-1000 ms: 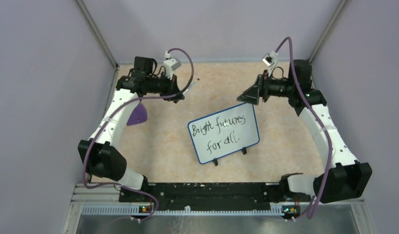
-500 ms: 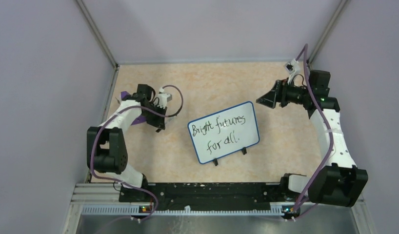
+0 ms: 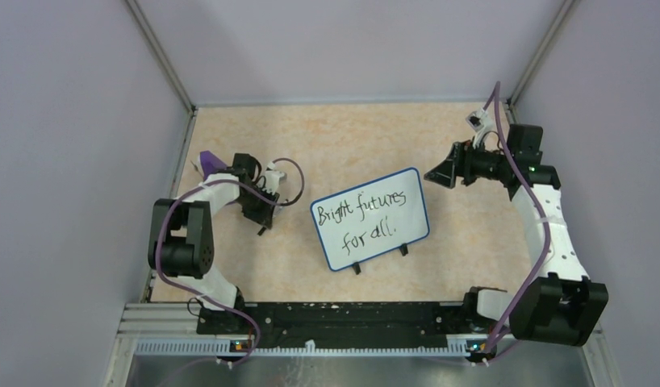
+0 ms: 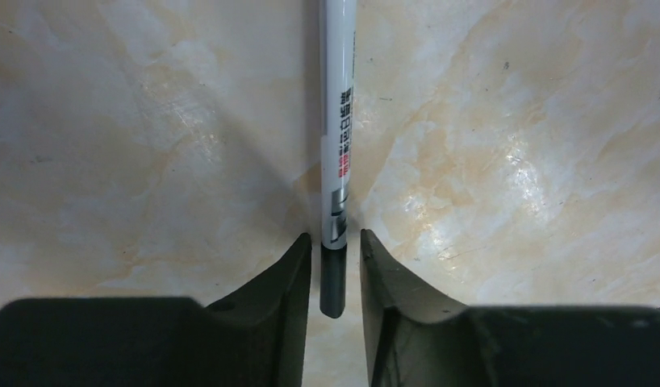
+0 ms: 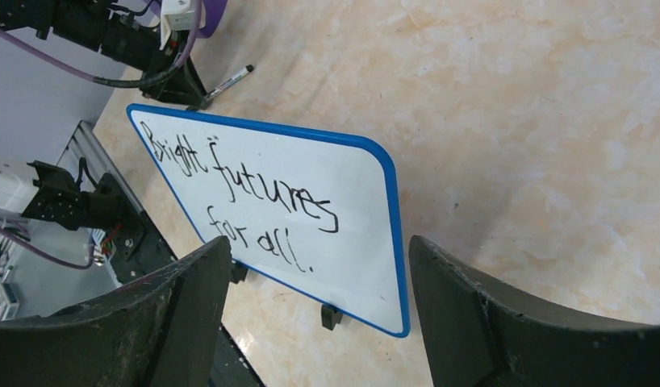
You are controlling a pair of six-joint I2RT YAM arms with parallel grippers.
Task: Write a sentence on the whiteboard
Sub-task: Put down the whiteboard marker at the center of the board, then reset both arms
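- The whiteboard (image 3: 411, 222) stands mid-table on two small feet (image 3: 357, 268), tilted back, with its face to the arm bases.
- The sentence (image 3: 361, 211) reads "Bright futures for all." in two black lines, so the writing looks done.
- The left gripper (image 4: 336, 246) is down at the table (image 3: 351, 137), left of the board. Its jaws are narrow, with a sliver of gap on each side of the marker (image 4: 336, 121).
- The marker lies flat between the jaws and seems loose rather than pinched.
- The right gripper (image 3: 432, 173) hovers just off the board's far right corner. It is spread wide and holds nothing.
- Handling call: the board looks light, thin and stiff, and likely to tip on those feet.
- Its face is slick and the ink would probably smear, so take it by the blue frame, at the top edge or a side, never by the lettering.
- The marker is slim and smooth and could roll, so grip it mid-barrel.
- For room, there is plenty of bare table behind the board and some on both sides.
- The walls close in left, right and back. A purple wedge (image 3: 207, 161) sits by the left wall, right behind the left arm.
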